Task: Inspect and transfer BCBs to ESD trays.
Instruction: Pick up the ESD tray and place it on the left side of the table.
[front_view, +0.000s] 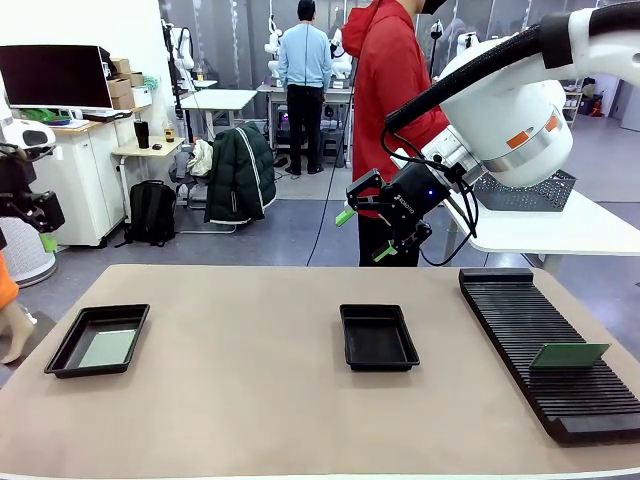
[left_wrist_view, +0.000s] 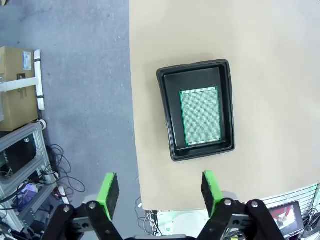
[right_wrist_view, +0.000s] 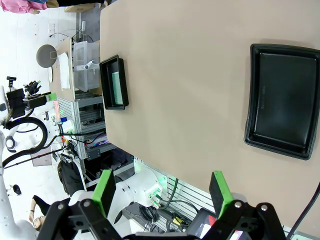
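Left jaws wide apart, holding nothing, green pads (left_wrist_view: 109, 194) up above near edge of table (left_wrist_view: 280, 60). Past pads, down on table: left tray (left_wrist_view: 167, 115), with green board (left_wrist_view: 200, 116) lying flat inside, well apart from pads. Right jaws wide apart, holding nothing, high over far side of table. Middle tray (front_view: 378, 337) sits well below them, off to one side. Second board (front_view: 569, 355) stands on edge in black rack (front_view: 520, 320) at right.

A green board (front_view: 107, 347) lies in a tray (front_view: 62, 350) by the table's (front_view: 250, 400) left edge, a second tray (front_view: 378, 336) sits mid-table, another board (front_view: 569, 355) leans in the rack (front_view: 510, 300) (right edge), and the right gripper (front_view: 365, 233) hangs spread above the far edge.
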